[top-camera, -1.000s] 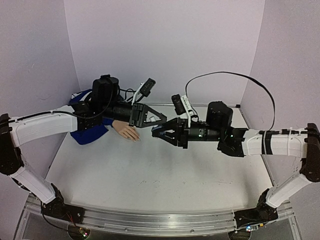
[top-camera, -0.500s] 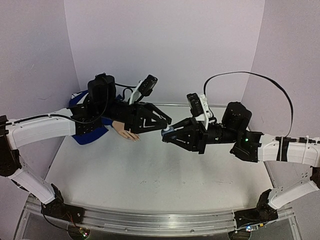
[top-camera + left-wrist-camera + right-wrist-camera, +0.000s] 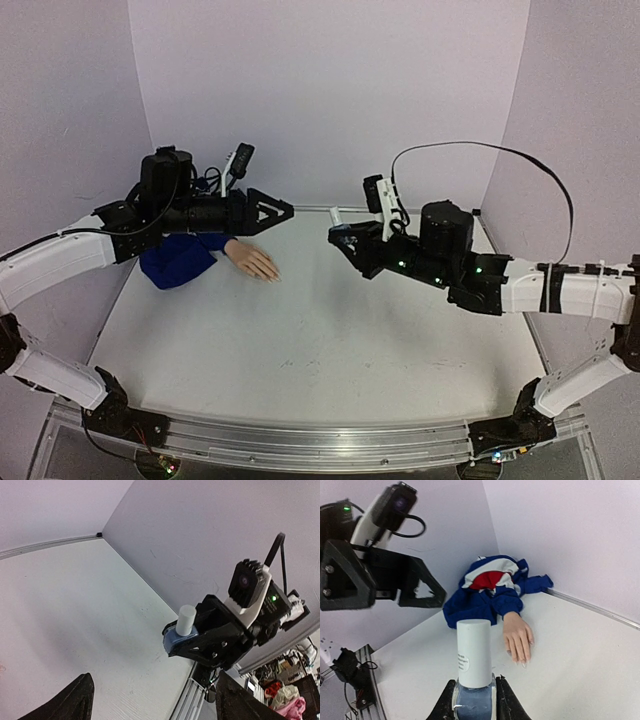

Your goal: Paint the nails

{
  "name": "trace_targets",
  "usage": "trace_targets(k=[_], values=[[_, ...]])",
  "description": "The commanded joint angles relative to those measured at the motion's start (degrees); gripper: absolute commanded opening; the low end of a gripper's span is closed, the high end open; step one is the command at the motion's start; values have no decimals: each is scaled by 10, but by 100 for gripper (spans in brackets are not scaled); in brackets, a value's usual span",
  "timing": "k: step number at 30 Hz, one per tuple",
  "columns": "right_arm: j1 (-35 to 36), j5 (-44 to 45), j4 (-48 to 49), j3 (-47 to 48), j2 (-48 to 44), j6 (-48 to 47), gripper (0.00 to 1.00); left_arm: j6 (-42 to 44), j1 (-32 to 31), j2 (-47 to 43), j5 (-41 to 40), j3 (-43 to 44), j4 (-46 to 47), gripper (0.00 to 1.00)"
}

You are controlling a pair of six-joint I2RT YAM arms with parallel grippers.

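Uncapping step, by my read. R gripper [image 3: 475, 690] pinches the polish bottle [image 3: 470, 706] by its blue base, white cap [image 3: 474, 647] up. L gripper [image 3: 283, 211] hangs spread, well apart from it. Nails [image 3: 522, 660] tip the mannequin hand [image 3: 516, 632], palm down on the table [image 3: 300, 350] by its blue sleeve [image 3: 175, 265]. Centre your L jaws round cap only; pull along bottle axis.

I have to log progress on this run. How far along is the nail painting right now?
Done: nothing visible. The nails on the mannequin hand look bare, though they are small in view. In hand: the right gripper is shut on the blue bottle, whose white cap is on. The left gripper is open and empty. Left: taking the cap off and painting every nail.
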Motion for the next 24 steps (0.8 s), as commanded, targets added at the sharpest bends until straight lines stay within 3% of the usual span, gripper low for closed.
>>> trace_targets(k=[1, 13, 24], values=[[11, 92, -17, 67, 44, 14, 0, -46, 6, -12, -50, -1, -5, 80], [82, 165, -77, 159, 143, -46, 0, -101, -1, 59, 15, 30, -4, 70], [95, 166, -81, 175, 154, -58, 0, -84, -31, 84, 9, 50, -4, 28]])
